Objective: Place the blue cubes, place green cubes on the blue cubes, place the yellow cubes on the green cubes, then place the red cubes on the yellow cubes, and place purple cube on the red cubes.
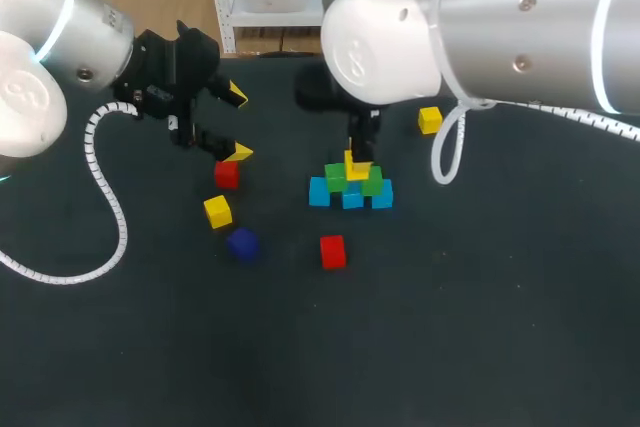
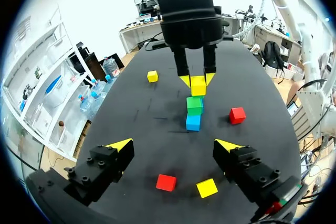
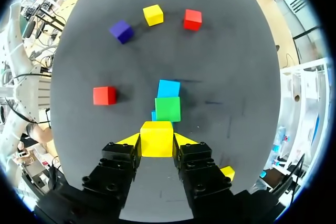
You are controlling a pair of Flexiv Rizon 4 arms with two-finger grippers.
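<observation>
Yellow cube [image 3: 156, 136] is clamped in the right gripper [image 3: 156, 141] over two green cubes [image 1: 335, 179], which sit on three blue cubes [image 1: 319, 192]. The dark table [image 1: 480, 327] also holds two other yellow cubes [image 1: 217, 211], two red cubes [image 1: 332, 251] and one purple cube [image 1: 242, 244]. Left gripper [image 1: 238, 125] gapes wide, empty.

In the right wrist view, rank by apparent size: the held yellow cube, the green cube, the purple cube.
1. held yellow cube, largest
2. green cube
3. purple cube, smallest
Nearness to the camera probably accounts for the differences.

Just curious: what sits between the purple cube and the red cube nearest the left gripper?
A loose yellow cube lies there, clearest in the head view.
</observation>
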